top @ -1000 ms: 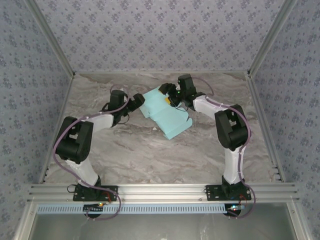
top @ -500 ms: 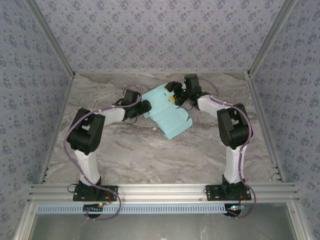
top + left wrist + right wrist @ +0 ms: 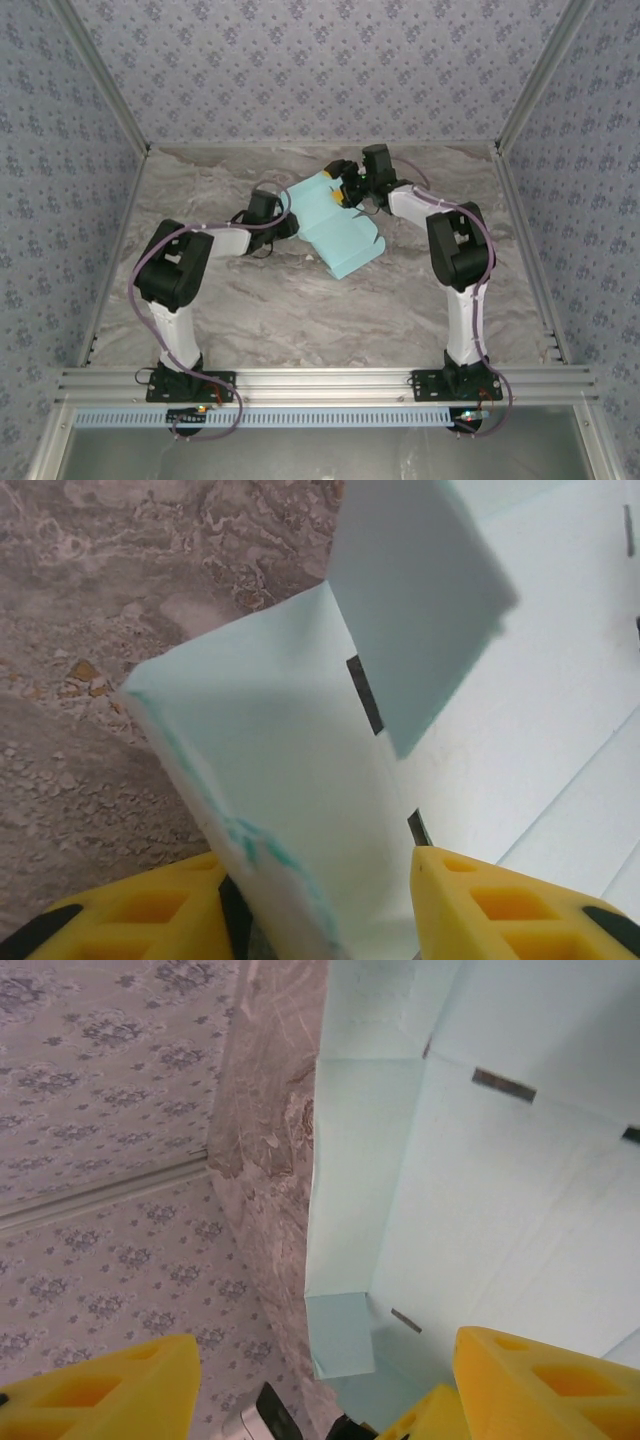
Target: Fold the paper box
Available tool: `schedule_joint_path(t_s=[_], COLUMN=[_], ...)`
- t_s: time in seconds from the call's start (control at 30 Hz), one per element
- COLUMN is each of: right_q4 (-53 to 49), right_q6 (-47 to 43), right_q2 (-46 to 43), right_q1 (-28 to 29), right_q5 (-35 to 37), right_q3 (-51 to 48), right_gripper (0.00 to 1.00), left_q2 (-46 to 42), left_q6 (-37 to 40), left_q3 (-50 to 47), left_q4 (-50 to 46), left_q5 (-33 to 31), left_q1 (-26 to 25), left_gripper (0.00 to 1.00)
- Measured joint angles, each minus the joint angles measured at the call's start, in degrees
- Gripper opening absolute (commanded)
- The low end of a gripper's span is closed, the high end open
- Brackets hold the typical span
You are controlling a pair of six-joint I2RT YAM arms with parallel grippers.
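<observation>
1. Looking down from the top camera, you see a marbled grey table (image 3: 250, 300) that is boxed in by patterned wallpaper walls (image 3: 320, 70) on three sides. An aluminium rail (image 3: 320, 385) runs along its near edge.
2. Your left arm (image 3: 175, 275) rises from the near-left corner and bends toward the middle of the far half. Your right arm (image 3: 455, 250) rises from the near-right corner and reaches in toward the far edge.
3. The paper box (image 3: 335, 225) is pale aqua card, lying opened out on the table. It sits a little right of centre and nearer the far edge than the near one. Its long axis runs diagonally, from far-left to near-right.
4. Your left gripper (image 3: 290, 222) sits at the card's left edge. On the left wrist camera a raised flap (image 3: 300, 780) stands curved between the two yellow fingers (image 3: 150, 910). The flap touches the left-hand finger, and the fingers are apart. You cannot tell from these views whether they are pinching the flap.
5. Your right gripper (image 3: 345, 190) is at the card's far end, close to the far edge of the table. On the right wrist camera its yellow fingers (image 3: 110, 1390) are spread wide and closed on nothing. The box's upturned side wall (image 3: 350, 1180) lies ahead of them.
6. A small folded tab (image 3: 340, 1335) sits at the lower end of that wall.
7. Short dark slots (image 3: 503, 1084) are cut along the creases, and one shows beside the raised flap (image 3: 365, 695).
</observation>
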Motion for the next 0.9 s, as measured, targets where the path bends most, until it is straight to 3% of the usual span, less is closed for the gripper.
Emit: schedule_joint_path(t_s=[0.3, 0.6, 0.7, 0.8, 0.87, 0.9], right_q4=[-17.5, -25.4, -27.6, -28.4, -28.7, -28.8], right_q6=[4.6, 5.8, 5.8, 5.7, 5.9, 6.0], right_q2=[4.0, 7.9, 8.4, 8.4, 8.4, 8.4], right_q1=[4.0, 3.8, 3.8, 3.8, 3.8, 3.8], right_q5=[3.3, 5.7, 6.2, 6.1, 6.4, 6.4], right_q3=[14.1, 20.6, 20.9, 21.0, 21.0, 20.9], right_gripper=[0.74, 0.7, 0.56, 0.31, 0.15, 0.13], left_q2=[-4.3, -6.2, -6.4, -6.6, -6.8, -7.0], left_q6=[7.6, 12.6, 13.4, 13.7, 13.9, 14.1], left_q3=[-7.5, -9.5, -9.8, -9.8, -10.0, -10.1], left_q4=[9.9, 15.3, 16.1, 16.7, 16.9, 16.9], left_q5=[-4.3, -7.7, -8.4, -8.6, -8.6, -8.5], left_q1=[-3.7, -6.4, -7.1, -7.4, -7.5, -7.5], left_gripper=[0.43, 0.43, 0.43, 0.44, 0.51, 0.57])
